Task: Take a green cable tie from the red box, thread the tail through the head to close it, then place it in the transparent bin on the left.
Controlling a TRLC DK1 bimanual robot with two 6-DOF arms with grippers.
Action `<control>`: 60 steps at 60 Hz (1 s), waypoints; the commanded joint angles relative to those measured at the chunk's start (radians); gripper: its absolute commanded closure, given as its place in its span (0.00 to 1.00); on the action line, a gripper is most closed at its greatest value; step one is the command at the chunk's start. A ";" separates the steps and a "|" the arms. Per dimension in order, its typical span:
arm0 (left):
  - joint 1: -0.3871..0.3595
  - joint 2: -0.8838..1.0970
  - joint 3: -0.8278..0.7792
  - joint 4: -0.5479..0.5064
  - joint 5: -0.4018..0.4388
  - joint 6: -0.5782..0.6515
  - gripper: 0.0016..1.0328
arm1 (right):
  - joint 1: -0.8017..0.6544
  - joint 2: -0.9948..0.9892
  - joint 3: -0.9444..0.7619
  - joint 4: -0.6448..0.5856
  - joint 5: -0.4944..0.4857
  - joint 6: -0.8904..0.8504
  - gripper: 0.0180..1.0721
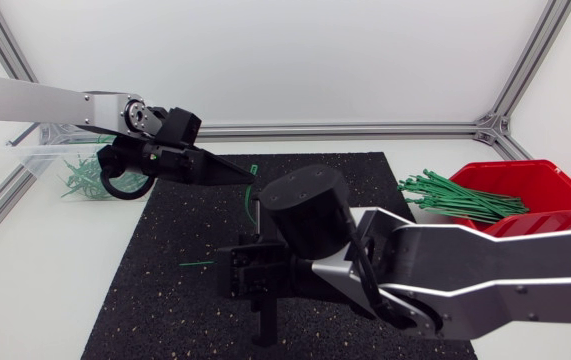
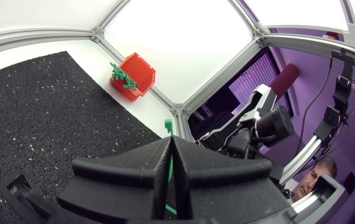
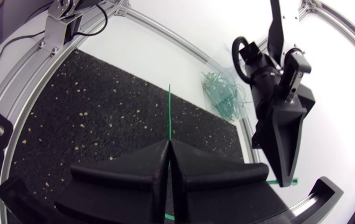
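Observation:
My left gripper [image 1: 248,178] hangs over the mat's far left part, shut on a green cable tie. The tie's head [image 1: 253,170] pokes out past the fingertips, as the left wrist view shows [image 2: 168,126]. From the head a green strand [image 1: 255,210] curves down toward my right gripper [image 1: 223,266] at mid-mat. That gripper is shut on a thin green tail [image 3: 169,106], which sticks straight out ahead of it. I cannot tell whether both hold one tie. The red box [image 1: 540,185] with a bundle of green ties [image 1: 455,195] stands at the right. The transparent bin [image 1: 45,160] is at the far left.
A black speckled mat [image 1: 155,310] covers the middle of the white table. The bin holds several closed green ties [image 3: 221,93]. An aluminium frame rail [image 1: 365,130] runs along the table's far edge. My right arm's large links [image 1: 445,270] cover the mat's near right part.

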State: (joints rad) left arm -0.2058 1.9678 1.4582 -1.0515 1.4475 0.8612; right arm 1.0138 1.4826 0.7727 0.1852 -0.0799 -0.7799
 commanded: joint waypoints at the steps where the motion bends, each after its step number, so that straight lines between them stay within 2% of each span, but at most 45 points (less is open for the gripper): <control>1: -0.006 -0.014 -0.027 -0.022 0.016 0.015 0.97 | -0.032 -0.018 0.002 -0.027 -0.006 0.028 0.95; 12: -0.009 -0.014 -0.025 -0.024 0.017 0.012 0.97 | -0.064 -0.002 0.000 0.008 0.011 0.042 0.95; 16: -0.009 -0.014 -0.025 -0.024 0.017 0.010 0.97 | -0.087 0.013 0.010 -0.009 -0.032 0.053 0.95; 22: -0.010 -0.014 -0.024 -0.027 0.019 0.007 0.97 | -0.093 0.019 0.008 -0.009 -0.038 0.054 0.95; 28: -0.014 -0.010 -0.019 -0.028 0.019 0.001 0.97 | -0.162 0.044 0.060 -0.104 -0.178 0.076 0.95; 32: -0.014 -0.010 -0.019 -0.028 0.019 -0.001 0.97 | -0.196 0.068 0.077 -0.116 -0.216 0.087 0.95; 36: -0.014 -0.010 -0.019 -0.028 0.019 -0.001 0.97 | -0.244 0.090 0.123 -0.225 -0.368 0.100 0.95; 38: -0.012 -0.009 -0.019 -0.028 0.019 -0.002 0.97 | -0.251 0.088 0.128 -0.248 -0.400 0.100 0.95; 45: -0.014 -0.007 -0.018 -0.030 0.019 -0.004 0.97 | -0.290 0.108 0.195 -0.392 -0.604 0.102 0.95; 48: -0.014 -0.006 -0.018 -0.030 0.019 -0.004 0.97 | -0.331 0.140 0.238 -0.438 -0.837 0.182 0.95; 50: -0.014 -0.006 -0.018 -0.030 0.019 -0.004 0.97 | -0.350 0.143 0.246 -0.448 -0.937 0.186 0.95; 51: -0.014 -0.006 -0.018 -0.030 0.019 -0.004 0.97 | -0.382 0.139 0.258 -0.512 -1.032 0.194 0.95; 52: -0.014 -0.006 -0.018 -0.030 0.019 -0.004 0.97 | -0.411 0.136 0.263 -0.564 -1.054 0.197 0.95; 57: -0.014 -0.004 -0.016 -0.028 0.019 -0.001 0.97 | -0.465 0.171 0.339 -0.610 -0.956 0.318 0.95; 59: -0.014 -0.003 -0.016 -0.028 0.019 0.002 0.97 | -0.462 0.145 0.323 -0.598 -0.859 0.298 0.95; 60: -0.014 -0.003 -0.016 -0.027 0.021 0.006 0.97 | -0.448 0.131 0.303 -0.552 -0.801 0.311 0.95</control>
State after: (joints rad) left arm -0.2131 1.9678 1.4582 -1.0630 1.4551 0.8608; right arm 0.5713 1.6176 1.0687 -0.3874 -0.9756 -0.5369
